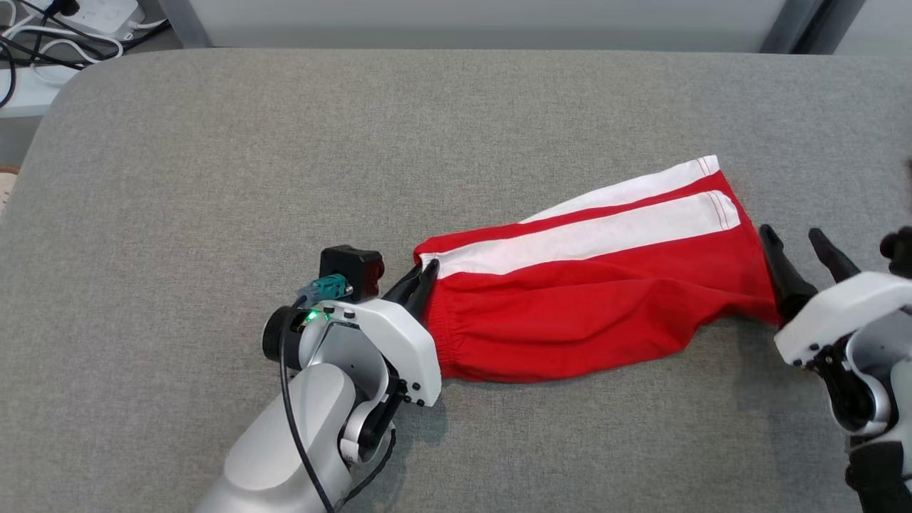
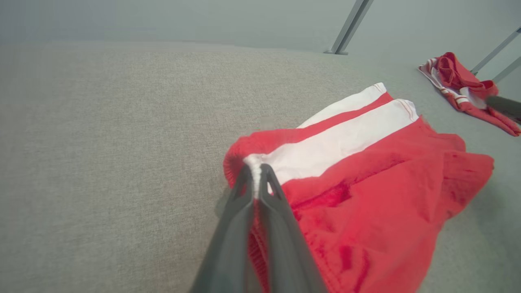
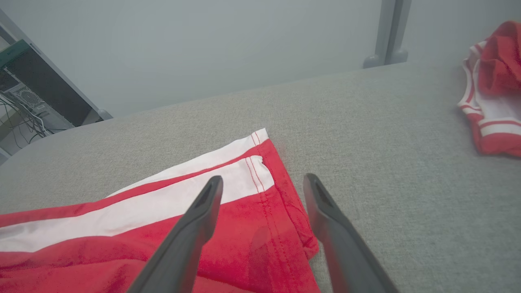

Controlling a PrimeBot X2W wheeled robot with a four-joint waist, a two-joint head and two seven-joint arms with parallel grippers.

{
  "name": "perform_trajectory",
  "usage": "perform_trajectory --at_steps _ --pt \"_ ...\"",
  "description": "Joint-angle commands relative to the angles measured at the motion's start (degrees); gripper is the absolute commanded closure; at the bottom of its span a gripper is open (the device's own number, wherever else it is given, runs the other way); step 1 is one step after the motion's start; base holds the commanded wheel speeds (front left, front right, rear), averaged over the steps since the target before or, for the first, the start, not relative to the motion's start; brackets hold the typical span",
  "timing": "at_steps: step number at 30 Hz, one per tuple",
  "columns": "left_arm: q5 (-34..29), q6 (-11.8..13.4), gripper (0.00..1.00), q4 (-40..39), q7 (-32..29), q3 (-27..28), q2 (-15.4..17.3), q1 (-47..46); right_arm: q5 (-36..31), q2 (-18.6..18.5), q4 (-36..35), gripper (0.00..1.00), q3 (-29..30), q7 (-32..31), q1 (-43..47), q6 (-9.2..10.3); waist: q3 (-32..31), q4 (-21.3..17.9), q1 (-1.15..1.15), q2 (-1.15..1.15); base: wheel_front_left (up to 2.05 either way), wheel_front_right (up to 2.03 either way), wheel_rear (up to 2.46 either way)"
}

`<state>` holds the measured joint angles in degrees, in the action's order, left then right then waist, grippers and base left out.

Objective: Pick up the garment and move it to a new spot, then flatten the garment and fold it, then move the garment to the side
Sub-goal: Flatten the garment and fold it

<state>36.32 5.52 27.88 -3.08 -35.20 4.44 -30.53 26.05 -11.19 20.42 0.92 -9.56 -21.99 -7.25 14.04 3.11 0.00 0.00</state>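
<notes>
A pair of red shorts with white side stripes (image 1: 591, 299) lies lengthwise across the grey padded table (image 1: 214, 178), waistband to the left and leg hem to the right. My left gripper (image 1: 425, 274) is shut on the waistband's upper corner; in the left wrist view its tips (image 2: 256, 169) pinch the white edge of the shorts (image 2: 366, 195). Beside the leg hem at the right, my right gripper (image 1: 798, 246) stands open. In the right wrist view its fingers (image 3: 207, 199) straddle the hem's edge of the shorts (image 3: 260, 228) just above the cloth.
A second red and white garment (image 2: 464, 87) lies crumpled farther off on the same table, also seen as a bundle (image 3: 494, 89) at the right edge of the right wrist view. Cables and a power strip (image 1: 85, 18) sit beyond the table's far left corner.
</notes>
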Motion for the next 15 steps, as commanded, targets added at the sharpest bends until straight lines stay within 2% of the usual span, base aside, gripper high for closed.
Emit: perform_trajectory --at_steps 1,2,10,15 --pt "0.2 -0.5 0.95 -1.6 0.1 1.4 0.5 -1.2 -0.4 -1.2 0.0 0.00 -1.9 0.3 -2.4 -0.24 0.3 0.1 0.00 0.00 0.00 0.00 0.00" --pt "0.2 -0.6 1.00 -1.6 0.1 1.1 0.4 -1.5 -0.1 -1.4 1.6 0.00 -2.5 0.2 -3.8 -0.24 0.5 0.2 0.00 0.00 0.00 0.00 0.00" --pt "0.0 -0.9 1.00 -2.1 1.1 -0.4 -0.4 -3.3 3.9 -3.7 15.9 0.01 -8.1 -0.7 -14.3 -0.24 2.7 1.9 0.00 0.00 0.00 0.00 0.00" --pt "0.1 -1.0 1.00 -2.3 1.6 -1.2 -0.7 -3.8 6.9 -4.7 22.8 0.15 -12.3 -0.2 -19.1 -0.24 3.5 2.9 0.00 0.00 0.00 0.00 0.00"
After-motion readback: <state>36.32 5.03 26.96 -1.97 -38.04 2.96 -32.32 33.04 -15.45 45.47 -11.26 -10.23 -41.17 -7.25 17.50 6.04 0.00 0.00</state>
